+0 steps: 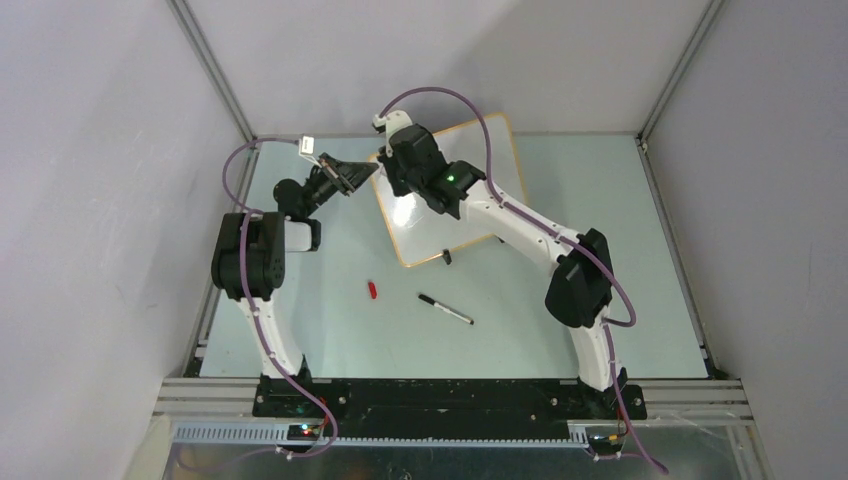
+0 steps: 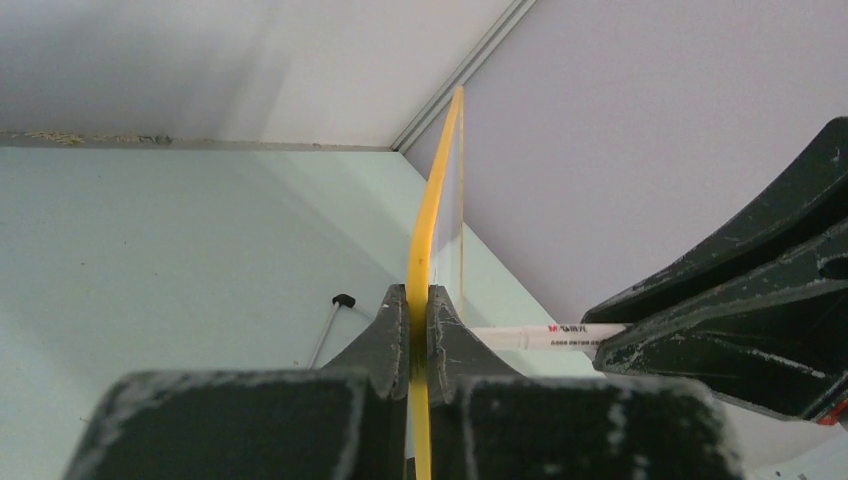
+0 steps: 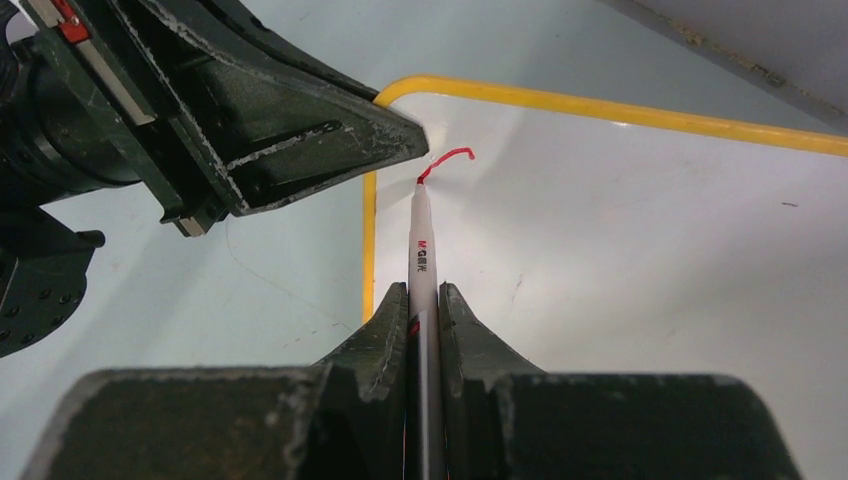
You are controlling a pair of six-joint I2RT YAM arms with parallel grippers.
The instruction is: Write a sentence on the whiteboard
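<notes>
The whiteboard point(image 1: 470, 215) stands skewed and propped at a slant on the table, its yellow rim point(image 2: 432, 215) seen edge-on in the left wrist view. My left gripper point(image 2: 420, 293) is shut on that rim near the board's far-left corner point(image 1: 372, 170). My right gripper point(image 3: 423, 292) is shut on a white marker point(image 3: 421, 240), whose red tip touches the board just beside the left fingers point(image 3: 300, 125). Of the sentence, only one short curved red stroke point(image 3: 452, 156) shows at the tip. From above, the right gripper point(image 1: 395, 165) hides that spot.
A black-capped marker point(image 1: 446, 309) and a small red cap point(image 1: 372, 290) lie on the pale green table in front of the board. A black clip foot point(image 1: 447, 257) sticks out at the board's near edge. Grey enclosure walls stand close behind and at both sides.
</notes>
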